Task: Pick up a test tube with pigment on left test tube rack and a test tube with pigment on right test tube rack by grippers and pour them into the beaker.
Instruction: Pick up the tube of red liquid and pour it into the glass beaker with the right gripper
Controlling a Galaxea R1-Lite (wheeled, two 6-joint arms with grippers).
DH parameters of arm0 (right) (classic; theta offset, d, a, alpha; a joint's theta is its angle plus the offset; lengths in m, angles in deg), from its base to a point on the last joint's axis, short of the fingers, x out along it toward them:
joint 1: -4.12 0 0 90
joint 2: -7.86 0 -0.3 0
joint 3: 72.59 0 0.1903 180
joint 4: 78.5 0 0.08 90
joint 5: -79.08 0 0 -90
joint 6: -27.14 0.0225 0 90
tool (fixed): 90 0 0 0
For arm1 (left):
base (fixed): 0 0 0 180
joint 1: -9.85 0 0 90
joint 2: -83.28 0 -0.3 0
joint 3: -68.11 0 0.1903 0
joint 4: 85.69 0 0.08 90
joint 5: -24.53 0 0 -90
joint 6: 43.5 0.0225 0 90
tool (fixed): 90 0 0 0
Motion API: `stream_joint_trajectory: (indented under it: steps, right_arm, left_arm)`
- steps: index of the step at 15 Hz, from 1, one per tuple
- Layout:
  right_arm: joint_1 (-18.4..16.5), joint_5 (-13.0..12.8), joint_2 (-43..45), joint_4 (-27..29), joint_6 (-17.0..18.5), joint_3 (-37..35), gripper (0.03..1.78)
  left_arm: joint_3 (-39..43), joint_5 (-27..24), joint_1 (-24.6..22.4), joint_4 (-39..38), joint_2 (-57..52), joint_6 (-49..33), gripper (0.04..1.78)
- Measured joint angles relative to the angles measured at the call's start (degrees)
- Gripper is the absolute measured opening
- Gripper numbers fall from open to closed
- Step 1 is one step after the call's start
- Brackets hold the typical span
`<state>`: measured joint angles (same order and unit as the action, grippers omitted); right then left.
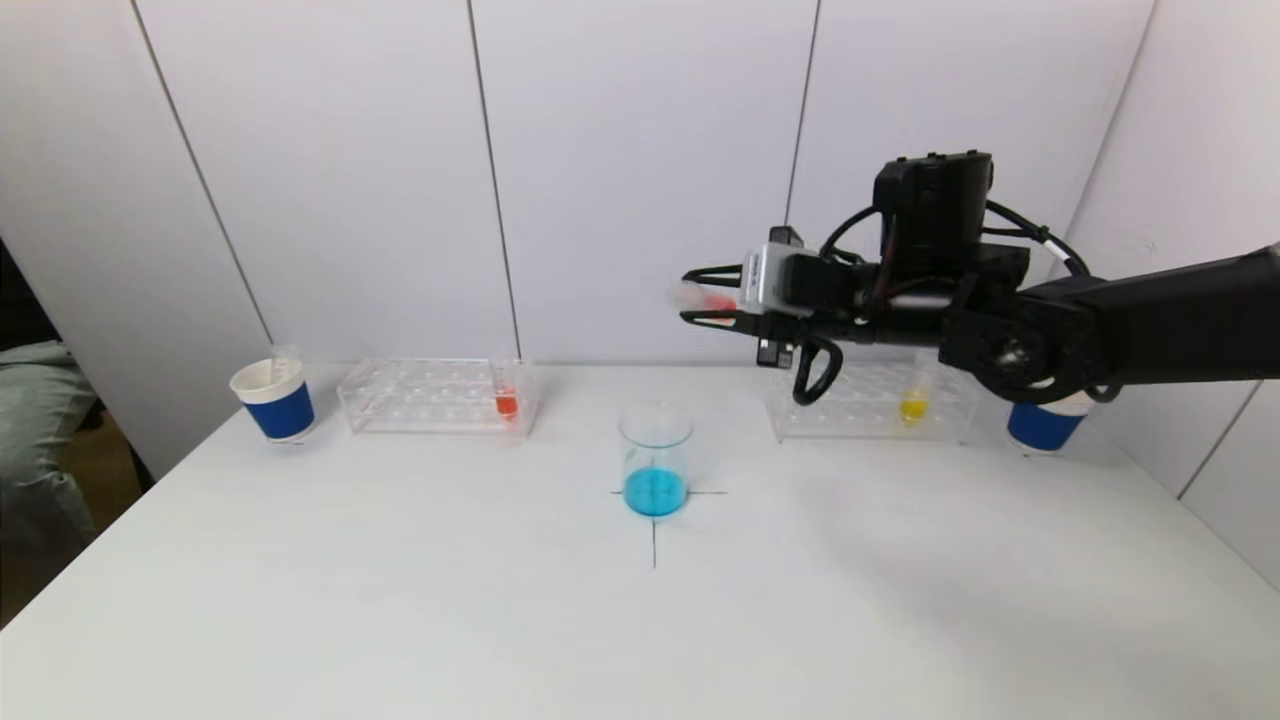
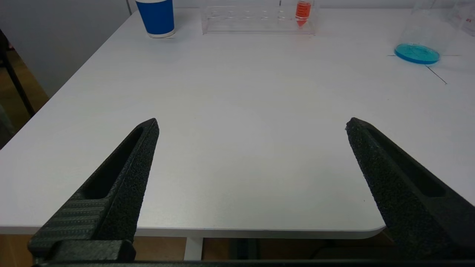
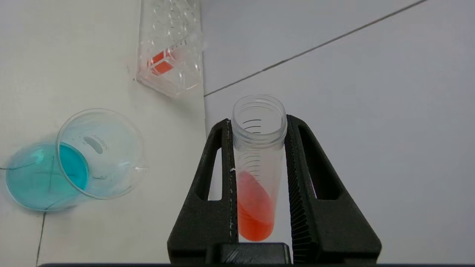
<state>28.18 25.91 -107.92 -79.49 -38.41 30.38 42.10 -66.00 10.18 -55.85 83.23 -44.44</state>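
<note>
My right gripper [image 1: 700,295] hangs high above the table, up and to the right of the beaker [image 1: 655,470], which holds blue liquid. It is shut on a test tube [image 1: 703,298] of orange-red pigment that lies nearly level, its open mouth toward the left. In the right wrist view the tube [image 3: 256,185] sits clamped between both fingers [image 3: 217,178]. The left rack [image 1: 435,395] holds one orange-red tube [image 1: 506,400]. The right rack [image 1: 870,400] holds a yellow one [image 1: 913,405]. My left gripper [image 2: 252,126] is open over the table's front left edge, with nothing between its fingers.
A blue-and-white paper cup [image 1: 275,400] with an empty tube in it stands at the far left, and another cup [image 1: 1045,425] at the far right behind my right arm. A black cross [image 1: 655,530] marks the beaker's spot. The wall runs close behind the racks.
</note>
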Motion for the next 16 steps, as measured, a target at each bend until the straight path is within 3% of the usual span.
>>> stream_joint_trajectory:
  steps: [2,16]
  right_arm:
    - [0.1,0.1,-0.7,-0.6,-1.7,-0.9,0.45]
    - [-0.6,3.1,-7.5,-14.7,-2.4,-3.1,0.45]
  left_arm:
    - [0.0,0.0,0.0,0.0,0.0,0.0,1.76]
    - [0.0,0.0,0.0,0.0,0.0,0.0,1.76]
